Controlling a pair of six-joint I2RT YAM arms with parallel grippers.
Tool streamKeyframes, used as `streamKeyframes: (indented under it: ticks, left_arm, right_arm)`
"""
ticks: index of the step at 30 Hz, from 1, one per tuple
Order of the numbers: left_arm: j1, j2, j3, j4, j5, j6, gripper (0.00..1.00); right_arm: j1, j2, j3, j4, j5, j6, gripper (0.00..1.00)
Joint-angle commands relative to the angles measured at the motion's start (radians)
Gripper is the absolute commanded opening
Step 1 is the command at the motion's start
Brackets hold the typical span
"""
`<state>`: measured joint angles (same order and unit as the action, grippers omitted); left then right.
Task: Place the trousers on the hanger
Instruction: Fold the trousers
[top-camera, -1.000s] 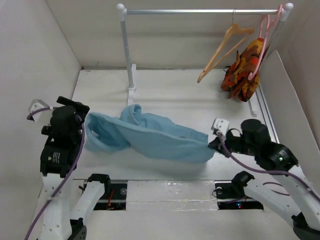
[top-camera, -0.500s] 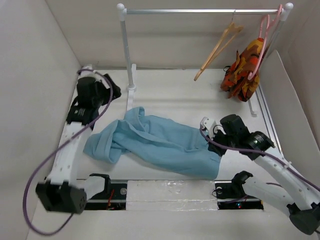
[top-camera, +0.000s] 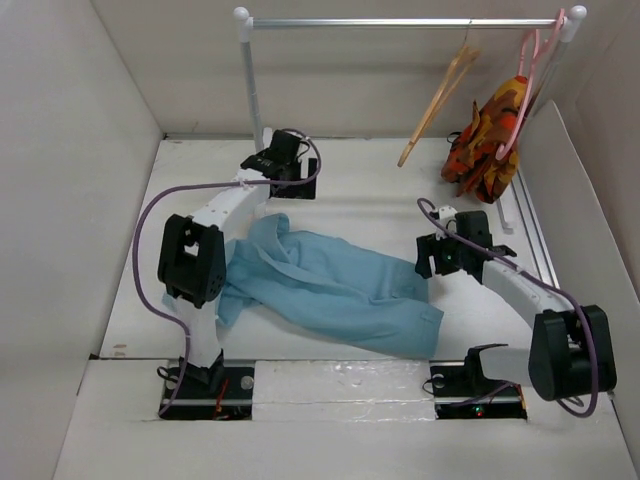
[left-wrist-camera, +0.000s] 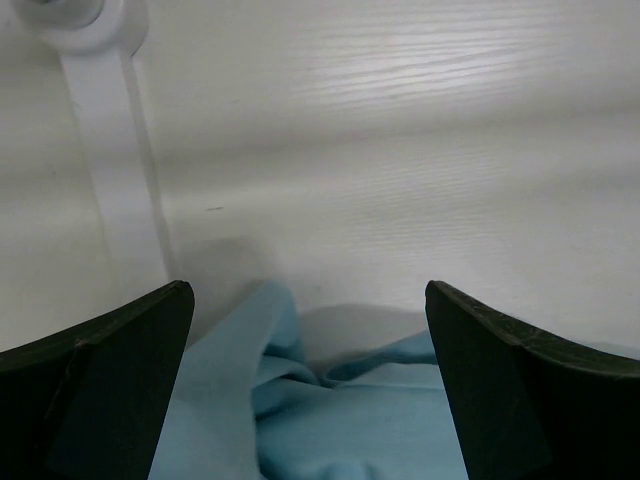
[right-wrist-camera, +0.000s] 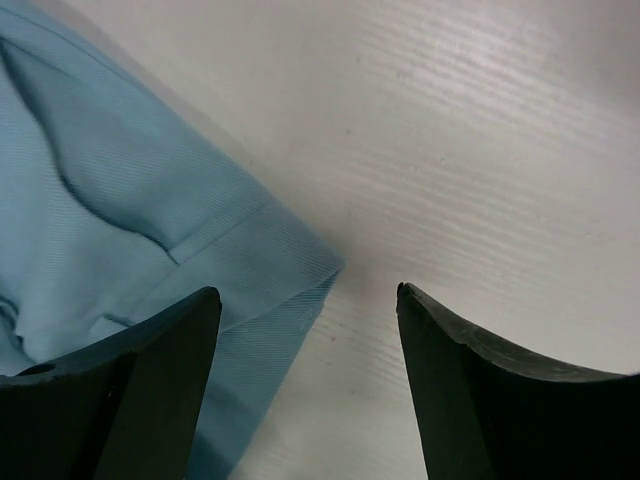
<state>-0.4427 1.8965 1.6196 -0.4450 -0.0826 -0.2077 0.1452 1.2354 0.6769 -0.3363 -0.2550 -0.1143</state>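
Note:
The light blue trousers (top-camera: 330, 285) lie crumpled across the middle of the table, held by neither gripper. My left gripper (top-camera: 290, 178) hovers open just behind their far left end, beside the rack post; in its wrist view the trousers (left-wrist-camera: 330, 420) bunch up low between the wide-apart fingers of the left gripper (left-wrist-camera: 305, 290). My right gripper (top-camera: 437, 262) is open at the trousers' right end. In the right wrist view a folded edge of the trousers (right-wrist-camera: 180, 230) reaches towards the left finger, and their corner reaches into the gap of the right gripper (right-wrist-camera: 305, 292), with bare table beside it. The tan wooden hanger (top-camera: 437, 98) hangs tilted from the rail.
A white clothes rack (top-camera: 400, 22) spans the back, its post (top-camera: 255, 110) and foot (left-wrist-camera: 110, 150) close to my left gripper. A pink hanger (top-camera: 530, 70) with an orange patterned garment (top-camera: 487, 140) hangs at the far right. White walls enclose the table.
My right gripper has opened and let go of the trousers' right end, which now rests on the table. The left arm has swung from the left side to the back by the rack post.

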Motion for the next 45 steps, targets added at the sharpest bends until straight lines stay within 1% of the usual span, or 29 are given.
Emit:
streamKeyframes:
  ticks: [1, 5, 6, 10, 11, 12, 13, 14, 15, 16, 17, 19, 20, 23, 24, 26, 27, 28, 29, 30, 31, 35, 37, 38, 41, 42, 43, 44, 45]
  left_arm:
    - [0.055, 0.047, 0.022, -0.098, -0.003, -0.002, 0.99]
    - [0.055, 0.072, -0.044, -0.115, -0.017, -0.016, 0.99]
    - [0.055, 0.072, -0.062, -0.11, -0.008, -0.015, 0.99]
    - [0.055, 0.072, -0.135, -0.116, -0.009, -0.021, 0.99]
    - [0.055, 0.07, -0.16, -0.115, -0.014, -0.024, 0.99]
    - [0.055, 0.066, -0.171, -0.11, -0.017, -0.028, 0.96]
    - [0.055, 0.058, -0.184, -0.112, -0.014, -0.03, 0.94]
    - [0.055, 0.05, -0.207, -0.11, -0.02, -0.036, 0.8]
    - [0.055, 0.038, -0.219, -0.1, -0.026, -0.05, 0.66]
    - [0.055, 0.004, -0.228, -0.095, -0.034, -0.058, 0.5]
    - [0.055, -0.014, -0.23, -0.093, -0.037, -0.07, 0.18]
    - [0.055, -0.097, -0.211, -0.107, -0.051, -0.108, 0.0]
    - [0.055, -0.128, -0.175, -0.119, -0.058, -0.122, 0.0]
    - [0.055, -0.284, -0.095, -0.164, -0.13, -0.186, 0.0]
    - [0.055, -0.334, -0.083, -0.182, -0.159, -0.203, 0.0]
    - [0.064, -0.535, -0.082, -0.184, -0.29, -0.276, 0.0]
    - [0.064, -0.536, -0.083, -0.187, -0.29, -0.277, 0.0]
    - [0.064, -0.633, -0.093, -0.192, -0.374, -0.298, 0.0]
    - [0.073, -0.681, -0.124, -0.196, -0.416, -0.347, 0.0]
    - [0.073, -0.726, -0.139, -0.21, -0.448, -0.372, 0.0]
    - [0.085, -0.822, -0.151, -0.222, -0.517, -0.403, 0.0]
    - [0.094, -1.039, -0.228, -0.283, -0.705, -0.518, 0.0]
    - [0.094, -1.161, -0.262, -0.296, -0.768, -0.545, 0.0]
    - [0.094, -1.198, -0.282, -0.296, -0.784, -0.545, 0.0]
    - [0.094, -1.335, -0.367, -0.274, -0.798, -0.536, 0.0]
    - [0.094, -1.353, -0.389, -0.276, -0.786, -0.535, 0.03]
    - [0.094, -1.373, -0.408, -0.282, -0.748, -0.553, 0.22]
    - [0.094, -1.376, -0.459, -0.293, -0.717, -0.57, 0.28]
    - [0.094, -1.373, -0.49, -0.3, -0.689, -0.591, 0.29]
  right_arm:
    - [-0.022, 0.028, -0.052, 0.204, -0.078, 0.076, 0.76]
    - [-0.022, 0.059, -0.111, 0.311, -0.116, 0.105, 0.73]
    - [-0.022, 0.077, -0.126, 0.357, -0.134, 0.113, 0.66]
    - [-0.022, 0.104, -0.157, 0.447, -0.23, 0.162, 0.55]
    - [-0.022, 0.107, -0.161, 0.457, -0.252, 0.165, 0.51]
    - [-0.022, 0.108, -0.163, 0.467, -0.256, 0.168, 0.38]
    - [-0.022, 0.108, -0.165, 0.468, -0.259, 0.163, 0.3]
    - [-0.032, 0.104, -0.162, 0.468, -0.265, 0.163, 0.23]
    - [-0.044, 0.101, -0.16, 0.467, -0.27, 0.16, 0.07]
    - [-0.044, 0.095, -0.155, 0.464, -0.277, 0.159, 0.0]
    - [-0.056, 0.07, -0.143, 0.453, -0.285, 0.153, 0.0]
    - [-0.067, 0.017, -0.123, 0.392, -0.282, 0.14, 0.0]
    - [-0.067, -0.067, -0.097, 0.367, -0.267, 0.137, 0.0]
    - [-0.067, -0.218, -0.022, 0.176, -0.181, 0.076, 0.0]
    - [-0.067, -0.311, 0.04, 0.069, -0.152, 0.046, 0.0]
    - [-0.067, -0.431, 0.126, -0.068, -0.046, 0.039, 0.0]
    - [-0.067, -0.459, 0.154, -0.122, -0.046, 0.033, 0.0]
    - [-0.067, -0.467, 0.194, -0.189, -0.017, 0.015, 0.0]
    - [-0.032, -0.473, 0.231, -0.245, 0.041, 0.002, 0.0]
    - [-0.019, -0.487, 0.246, -0.288, 0.048, -0.001, 0.0]
    - [-0.019, -0.535, 0.26, -0.302, 0.059, 0.004, 0.0]
    - [0.005, -0.634, 0.323, -0.357, 0.071, 0.016, 0.0]
    - [0.023, -0.678, 0.396, -0.45, 0.066, 0.015, 0.0]
    - [0.024, -0.688, 0.421, -0.451, 0.071, 0.015, 0.0]
    - [0.033, -0.712, 0.507, -0.564, 0.091, -0.002, 0.0]
    - [0.033, -0.709, 0.524, -0.605, 0.098, -0.01, 0.0]
    - [0.033, -0.703, 0.533, -0.621, 0.108, -0.015, 0.0]
    - [0.033, -0.696, 0.535, -0.63, 0.146, -0.021, 0.0]
    - [0.033, -0.68, 0.505, -0.621, 0.17, -0.028, 0.0]
